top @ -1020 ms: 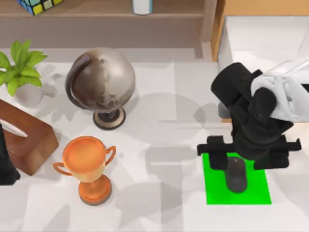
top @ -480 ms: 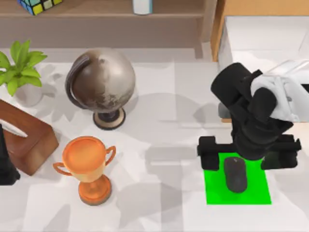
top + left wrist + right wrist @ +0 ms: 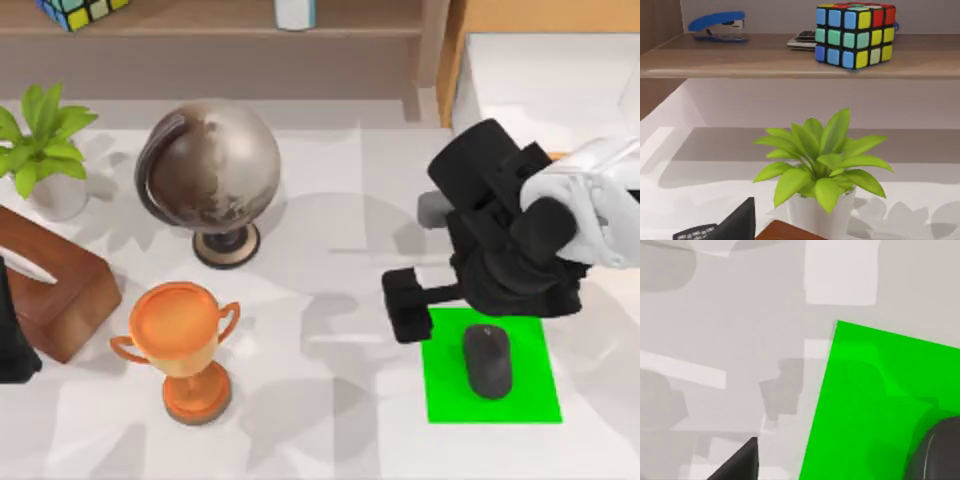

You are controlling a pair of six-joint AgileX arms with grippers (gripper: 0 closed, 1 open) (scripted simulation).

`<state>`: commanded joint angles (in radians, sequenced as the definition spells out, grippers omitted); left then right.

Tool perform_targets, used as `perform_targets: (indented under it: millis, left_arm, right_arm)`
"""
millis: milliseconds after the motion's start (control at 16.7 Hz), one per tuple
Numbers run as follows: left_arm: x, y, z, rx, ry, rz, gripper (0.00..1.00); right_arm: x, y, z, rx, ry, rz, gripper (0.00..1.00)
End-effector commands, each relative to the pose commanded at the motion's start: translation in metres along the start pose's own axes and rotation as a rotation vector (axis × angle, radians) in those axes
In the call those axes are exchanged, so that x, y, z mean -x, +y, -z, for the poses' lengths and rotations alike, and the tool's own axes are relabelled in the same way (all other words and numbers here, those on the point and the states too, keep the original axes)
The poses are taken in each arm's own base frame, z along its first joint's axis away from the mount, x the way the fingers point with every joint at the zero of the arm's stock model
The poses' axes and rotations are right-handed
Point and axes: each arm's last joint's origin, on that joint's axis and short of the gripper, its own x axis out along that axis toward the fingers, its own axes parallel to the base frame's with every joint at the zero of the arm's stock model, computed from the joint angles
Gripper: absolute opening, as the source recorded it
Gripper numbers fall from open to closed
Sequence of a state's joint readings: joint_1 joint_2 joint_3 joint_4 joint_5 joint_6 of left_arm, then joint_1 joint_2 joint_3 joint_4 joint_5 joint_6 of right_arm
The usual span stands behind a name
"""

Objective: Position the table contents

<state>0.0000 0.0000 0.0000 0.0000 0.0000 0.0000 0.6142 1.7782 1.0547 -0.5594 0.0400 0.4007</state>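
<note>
From the top view, the right gripper point(image 3: 470, 305) hangs over the table point(image 3: 330, 420) at the far edge of the green mat point(image 3: 530, 395). Its 1 visible finger point(image 3: 405, 305) stands off the mat's far-left corner; the other is hidden under the arm, so whether the jaws are released or clenched cannot be told. They grasp nothing that can be seen. The black mouse point(image 3: 487, 361) lies flat in the middle of the mat, on the near side of the jaws and apart from them. Well to the left of the jaws stand the grey-brown globe point(image 3: 210, 170) and, nearer the front, the orange trophy point(image 3: 183, 345). The left arm is parked at the table's left edge, beside a brown tissue box point(image 3: 55, 285) and a potted plant point(image 3: 42, 140).

In the left wrist view, the plant point(image 3: 820, 170) in its white pot stands ahead of the camera, with a coloured cube point(image 3: 855, 32) and a blue stapler point(image 3: 717, 25) on a wooden shelf point(image 3: 740, 62) behind. A dark part of the left gripper shows at the lower edge; its jaws cannot be read.

In the right wrist view, 1 corner of the mat point(image 3: 865, 410) lies on the pale table point(image 3: 730, 340), and the rounded dark end of the mouse point(image 3: 940, 450) rests on the green. A dark fingertip point(image 3: 740, 465) hangs over bare tabletop beside the mat's edge, apart from the mouse.
</note>
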Motion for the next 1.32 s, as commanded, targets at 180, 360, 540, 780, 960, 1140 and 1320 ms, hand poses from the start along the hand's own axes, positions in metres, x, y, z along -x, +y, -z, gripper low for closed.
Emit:
perform_targets:
  millis: [180, 360, 540, 780, 960, 1140, 1320]
  left_arm:
    - [0.0, 0.0, 0.0, 0.0, 0.0, 0.0, 1.0]
    - [0.0, 0.0, 0.0, 0.0, 0.0, 0.0, 1.0]
    - [0.0, 0.0, 0.0, 0.0, 0.0, 0.0, 1.0]
    - [0.0, 0.0, 0.0, 0.0, 0.0, 0.0, 1.0]
    - [0.0, 0.0, 0.0, 0.0, 0.0, 0.0, 1.0]
    - [0.0, 0.0, 0.0, 0.0, 0.0, 0.0, 1.0]
    - [0.0, 0.0, 0.0, 0.0, 0.0, 0.0, 1.0]
  right_arm:
    - [-0.003, 0.011, -0.003, 0.199, -0.179, -0.077, 1.0]
    - [-0.006, 0.021, -0.004, 0.436, -0.404, -0.114, 1.0]
    - [-0.008, 0.024, -0.001, 0.672, -0.648, -0.076, 1.0]
    - [-0.012, 0.009, 0.007, 0.927, -0.937, 0.132, 1.0]
    - [-0.016, -0.016, 0.019, 1.061, -1.064, 0.382, 1.0]
    - [-0.021, -0.045, 0.038, 1.154, -1.073, 0.655, 1.0]
    - [-0.027, -0.075, 0.059, 1.215, -0.986, 0.896, 1.0]
